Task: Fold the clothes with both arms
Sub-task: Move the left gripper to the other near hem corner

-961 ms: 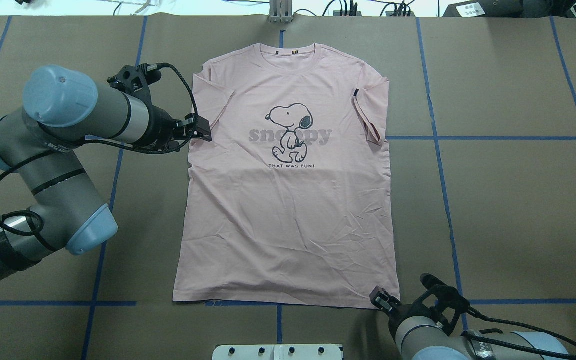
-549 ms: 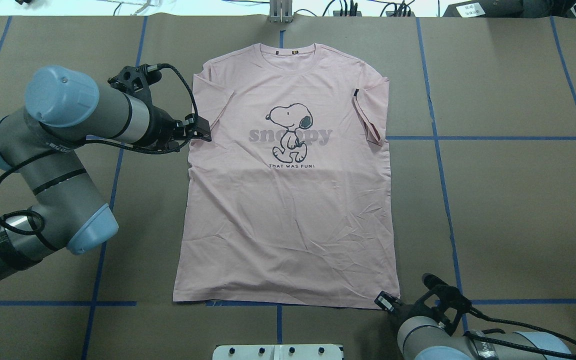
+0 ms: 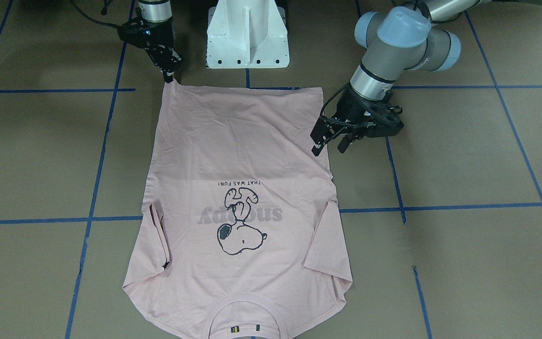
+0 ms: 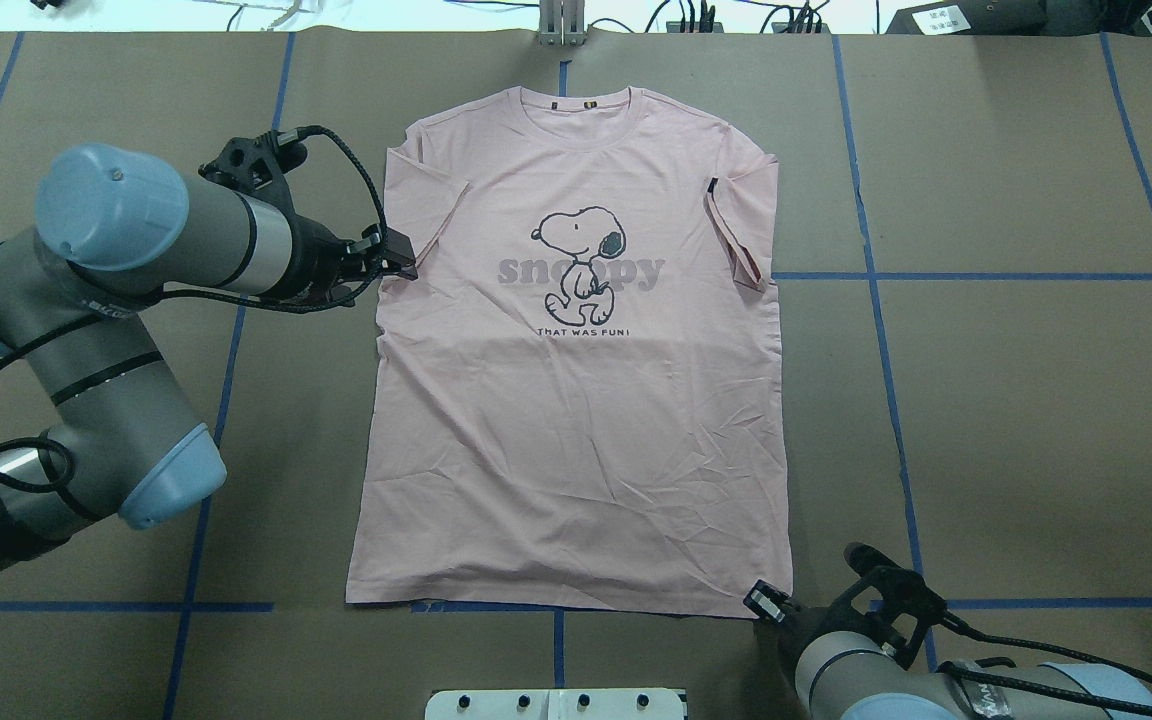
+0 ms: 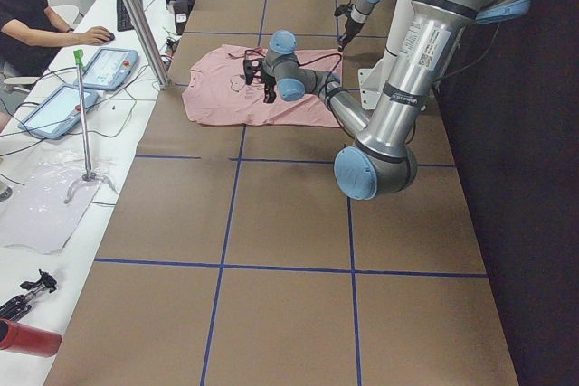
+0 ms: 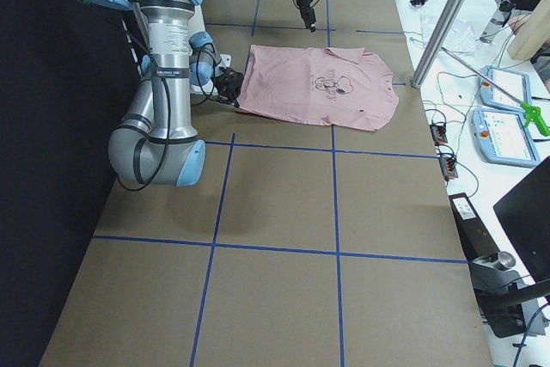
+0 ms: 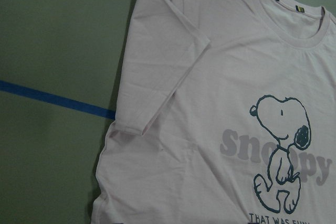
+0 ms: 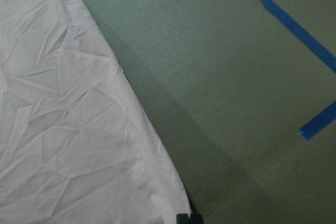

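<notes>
Seeing the pale pink T-shirt (image 4: 576, 420) lying flat and print side up on the brown tabletop (image 4: 1016, 400), about midway between its two ends. Finding the ribbed collar (image 4: 576, 112) pointing to the tabletop's far edge, away from the robot, and the hem running along the robot-side edge, near the white pedestal base (image 3: 247, 33). Noting both short sleeves lying folded in along the body, and light creasing across the lower half. Reading the Snoopy cartoon (image 4: 581, 262) and grey lettering across the chest.

Seeing the left gripper (image 3: 329, 147) hanging at the shirt's side edge on the robot's left, a little hemward of the sleeve (image 7: 157, 77). Finding its fingers (image 3: 318, 139) spread apart and holding nothing: one over the very edge of the cloth, the other over bare tabletop just beside it. Noting that the inner fingertip is not touching the fabric.

Seeing the right gripper (image 3: 171, 75) pointing down at the hem corner on the robot's right, close to the robot-side edge. Catching only a dark sliver of it at the bottom of the right wrist view, right at the tip of that corner. Finding its fingers pressed together, with the corner of the cloth pinched between them.

Spotting blue tape lines (image 4: 986, 276) crossing the tabletop, one meeting the shirt at chest height.
</notes>
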You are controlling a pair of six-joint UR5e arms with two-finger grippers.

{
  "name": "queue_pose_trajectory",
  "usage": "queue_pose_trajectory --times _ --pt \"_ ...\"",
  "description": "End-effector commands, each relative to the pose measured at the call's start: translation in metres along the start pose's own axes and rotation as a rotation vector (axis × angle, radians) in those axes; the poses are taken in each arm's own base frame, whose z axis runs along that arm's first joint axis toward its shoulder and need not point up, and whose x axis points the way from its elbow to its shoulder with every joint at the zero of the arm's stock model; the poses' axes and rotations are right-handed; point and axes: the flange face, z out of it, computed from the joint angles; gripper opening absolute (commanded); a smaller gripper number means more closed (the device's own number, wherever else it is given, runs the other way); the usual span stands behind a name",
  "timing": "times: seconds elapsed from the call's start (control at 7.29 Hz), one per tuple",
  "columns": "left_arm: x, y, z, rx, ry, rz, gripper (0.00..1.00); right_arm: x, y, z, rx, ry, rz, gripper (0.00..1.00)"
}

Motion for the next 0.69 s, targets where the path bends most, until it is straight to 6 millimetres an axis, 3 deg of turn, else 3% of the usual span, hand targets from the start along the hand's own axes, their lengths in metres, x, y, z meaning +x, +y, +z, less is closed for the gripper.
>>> queue_pose_trajectory --times 0.0,0.27,0.55 --pt "-0.033 0.102 0.020 -0.012 -0.085 -0.102 0.83 -0.004 -0.005 -0.007 -0.005 -0.012 0.007 0.00" --pt "-0.079 0.148 0.009 -0.063 -0.142 -0.157 0.82 -0.007 -0.009 -0.010 -0.003 -0.020 0.014 0.00" --pt "-0.092 0.196 0.018 -0.118 -0.198 -0.239 0.82 -0.004 -0.011 -0.008 0.002 -0.013 0.011 0.00"
